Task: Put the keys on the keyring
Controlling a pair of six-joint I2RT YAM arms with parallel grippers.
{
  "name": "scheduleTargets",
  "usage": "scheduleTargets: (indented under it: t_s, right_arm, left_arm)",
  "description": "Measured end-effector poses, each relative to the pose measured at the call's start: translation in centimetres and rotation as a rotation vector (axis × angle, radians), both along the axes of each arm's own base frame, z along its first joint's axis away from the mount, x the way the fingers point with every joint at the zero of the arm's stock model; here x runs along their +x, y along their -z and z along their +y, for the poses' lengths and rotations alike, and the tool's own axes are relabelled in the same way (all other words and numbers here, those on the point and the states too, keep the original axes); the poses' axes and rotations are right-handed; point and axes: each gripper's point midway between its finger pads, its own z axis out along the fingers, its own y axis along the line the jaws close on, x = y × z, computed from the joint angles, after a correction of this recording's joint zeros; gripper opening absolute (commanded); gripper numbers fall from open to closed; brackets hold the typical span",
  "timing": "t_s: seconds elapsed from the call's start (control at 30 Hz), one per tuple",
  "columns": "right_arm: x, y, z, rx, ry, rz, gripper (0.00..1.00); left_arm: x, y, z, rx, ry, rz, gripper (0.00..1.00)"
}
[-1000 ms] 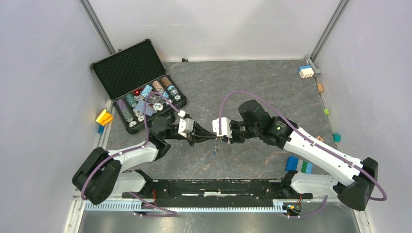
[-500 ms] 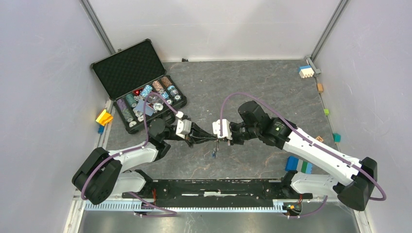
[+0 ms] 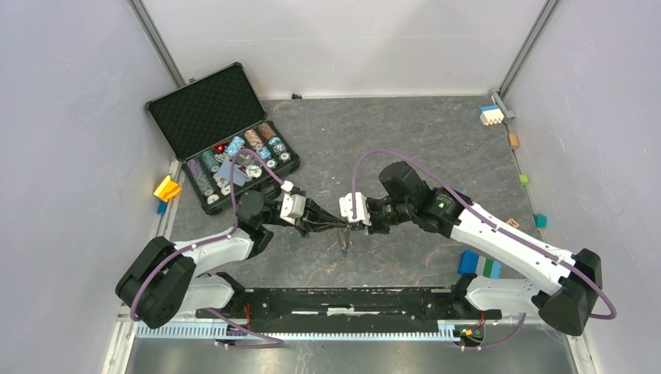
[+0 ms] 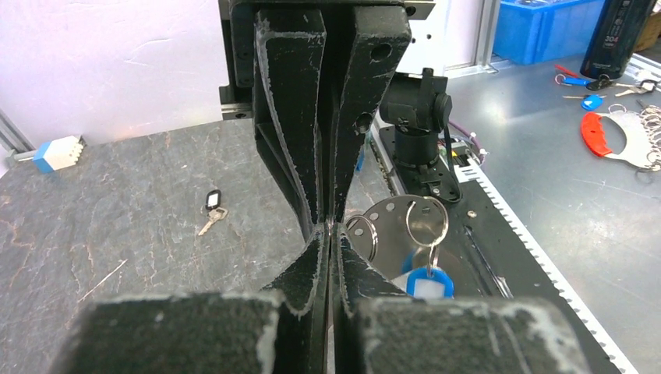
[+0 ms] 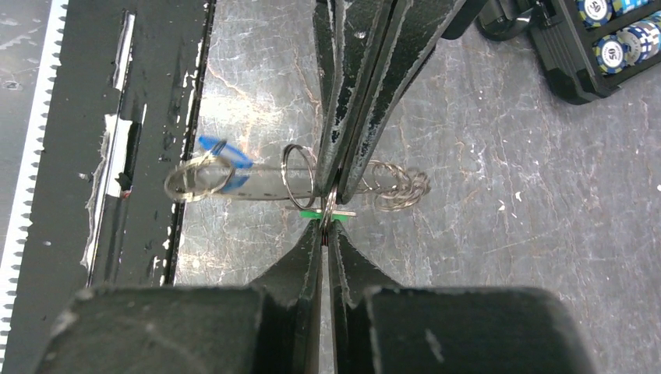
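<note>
My left gripper (image 3: 327,222) and right gripper (image 3: 352,224) meet tip to tip above the middle of the table. The left gripper (image 4: 331,231) is shut on the keyring (image 5: 261,184), a flat metal plate with holes and small rings through them. The blue-tagged key (image 4: 427,282) (image 3: 344,246) hangs from the keyring on its small ring and dangles below the grippers. The right gripper (image 5: 326,226) is shut on the small ring of the green-tagged key (image 5: 310,213), right against the keyring. A black-tagged key (image 4: 212,209) lies loose on the table.
An open case of poker chips (image 3: 222,136) stands at the back left. Blue and green blocks (image 3: 479,265) lie near the right arm's base, a yellow one (image 3: 166,187) at the left edge. A black rail (image 3: 343,300) runs along the near edge.
The right jaws have closed onto the green key's ring. Both grippers drifted slightly left, and the hanging blue key swung a little beneath them.
</note>
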Motion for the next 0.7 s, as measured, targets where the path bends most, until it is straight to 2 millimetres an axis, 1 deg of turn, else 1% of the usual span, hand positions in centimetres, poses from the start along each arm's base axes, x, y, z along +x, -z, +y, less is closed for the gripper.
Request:
scheduleTargets:
  t_s: [0.13, 0.27, 0.33, 0.5, 0.6, 0.7]
  right_arm:
    - [-0.3, 0.1, 0.2, 0.003, -0.029, 0.004, 0.09]
    - [-0.6, 0.2, 0.3, 0.007, -0.056, 0.004, 0.12]
    - [-0.8, 0.3, 0.4, 0.008, -0.072, 0.008, 0.15]
    - [-0.9, 0.7, 0.6, 0.001, -0.092, 0.017, 0.29]
    - [-0.9, 0.5, 0.6, 0.005, -0.094, 0.006, 0.33]
    - [-0.9, -0.3, 0.4, 0.027, -0.092, -0.018, 0.34]
  left_arm:
    - [-0.4, 0.0, 0.1, 0.003, 0.023, -0.009, 0.02]
    - [-0.8, 0.0, 0.1, 0.004, 0.042, -0.020, 0.02]
    - [-1.0, 0.1, 0.2, 0.006, 0.053, -0.024, 0.02]
    - [-1.3, 0.1, 0.2, 0.009, 0.070, -0.030, 0.02]
    - [-1.4, 0.3, 0.3, 0.012, 0.076, -0.029, 0.02]
    - [-1.5, 0.4, 0.3, 0.012, 0.077, -0.028, 0.02]
